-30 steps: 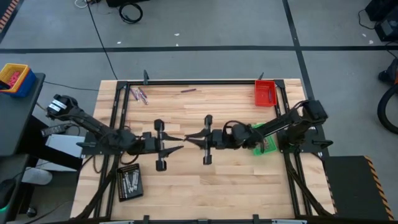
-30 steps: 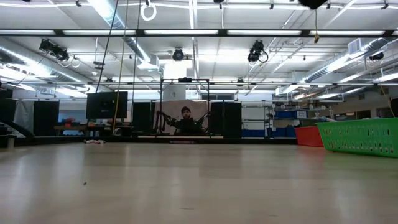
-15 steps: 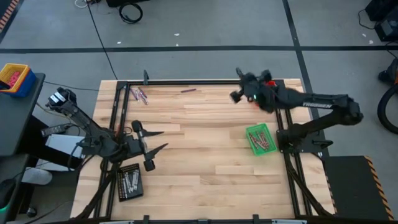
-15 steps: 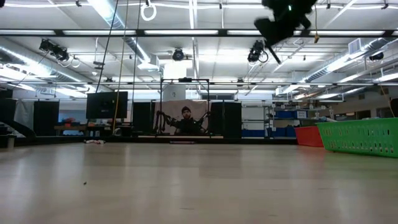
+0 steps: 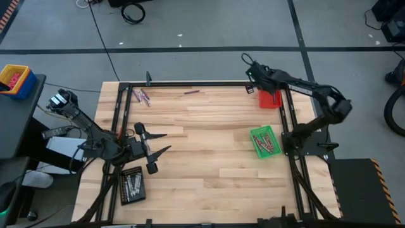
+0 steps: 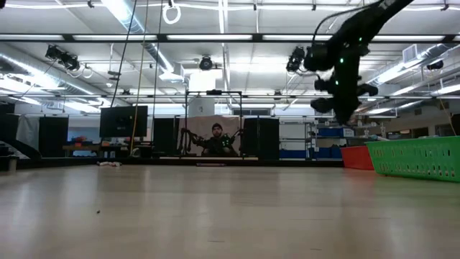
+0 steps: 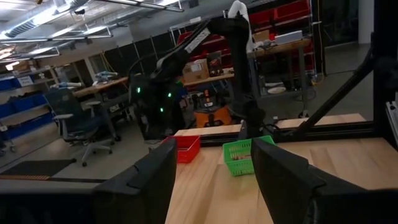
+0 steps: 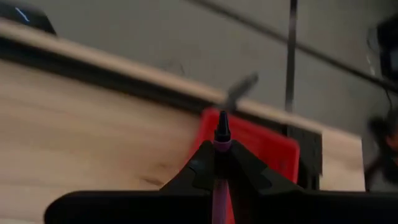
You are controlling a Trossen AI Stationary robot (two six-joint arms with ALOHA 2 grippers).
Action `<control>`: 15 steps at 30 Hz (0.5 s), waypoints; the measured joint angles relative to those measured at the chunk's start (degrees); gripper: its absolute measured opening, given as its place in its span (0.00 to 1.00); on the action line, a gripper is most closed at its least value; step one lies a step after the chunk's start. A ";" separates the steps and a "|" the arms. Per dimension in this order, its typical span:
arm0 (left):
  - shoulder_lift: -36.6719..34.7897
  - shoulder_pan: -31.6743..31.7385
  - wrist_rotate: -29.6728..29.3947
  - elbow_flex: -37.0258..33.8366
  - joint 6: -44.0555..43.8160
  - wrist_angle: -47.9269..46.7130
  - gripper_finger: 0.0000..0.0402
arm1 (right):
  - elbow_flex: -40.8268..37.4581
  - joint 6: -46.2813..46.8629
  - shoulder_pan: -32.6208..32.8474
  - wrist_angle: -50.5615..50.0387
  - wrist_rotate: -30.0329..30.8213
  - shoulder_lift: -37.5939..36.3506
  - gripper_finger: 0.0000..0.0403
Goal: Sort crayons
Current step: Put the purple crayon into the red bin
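Note:
My right gripper (image 5: 251, 87) hangs over the table's far right corner, beside the red tray (image 5: 272, 99), and is shut on a purple crayon (image 8: 221, 144). It also shows in the low view (image 6: 344, 117), high above the table. My left gripper (image 5: 161, 142) is open and empty at the table's left, near the black tray (image 5: 131, 185), in which pale crayons lie. The green tray (image 5: 265, 140) holds several reddish-brown crayons. A few purple crayons (image 5: 141, 96) and a single one (image 5: 192, 92) lie loose by the far edge. My right gripper pinches the purple crayon's shaft (image 8: 221, 152) between its two fingers. The crayon lies along the fingers, and its dark tip (image 8: 222, 131) sticks out past them toward the red tray (image 8: 264, 149). It is lifted clear of the table.
A black frame rail (image 5: 190, 83) runs along the table's far edge, with side rails at left and right. The middle of the table is bare wood. In the left wrist view the right arm (image 7: 163, 93) stands behind the red tray (image 7: 184, 148) and the green tray (image 7: 242, 155).
Both grippers stood tip to tip at the table's middle. My left gripper has drawn back toward the left edge and kept still since. My right gripper has swung up and toward the far right corner, then come down lower beside the red tray.

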 joint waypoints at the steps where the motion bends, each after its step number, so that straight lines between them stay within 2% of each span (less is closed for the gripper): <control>1: 0.00 0.02 0.00 0.00 0.02 -0.02 0.54 | 0.00 0.56 -0.84 -1.07 -0.37 1.23 0.07; 6: 0.00 0.02 0.00 -0.02 0.00 -0.83 0.54 | -0.04 3.28 -3.10 -4.69 -0.93 6.56 0.07; 15: 0.00 0.00 0.00 -0.02 -1.88 -0.84 0.54 | -0.04 4.98 -6.94 -3.88 -1.03 15.62 0.10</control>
